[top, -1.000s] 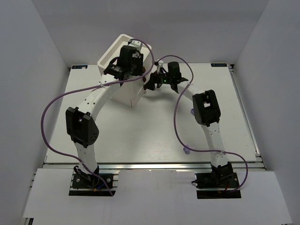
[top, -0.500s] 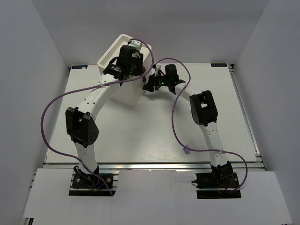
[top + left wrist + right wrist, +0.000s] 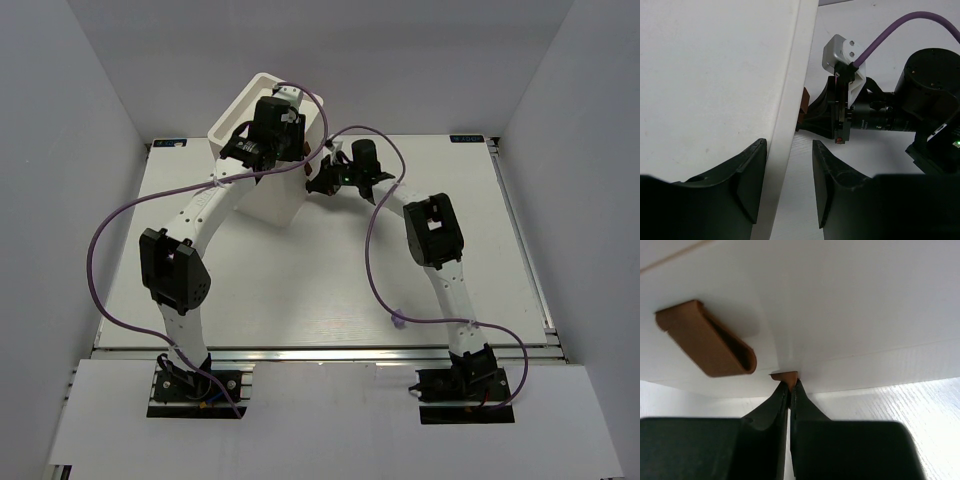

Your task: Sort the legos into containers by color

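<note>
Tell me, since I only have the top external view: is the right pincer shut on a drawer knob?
Observer: Yes. In the right wrist view the right pincer is pinched shut on the small brown lower knob on the white cabinet front.
Operator: Is another knob close to it?
Observer: One. The upper knob sits up and to the left in that view, and nothing touches it.
Operator: And the left pincer?
Observer: The left wrist view shows the left pincer open. It straddles a corner edge of the cabinet, with a gap beside one finger.
</note>
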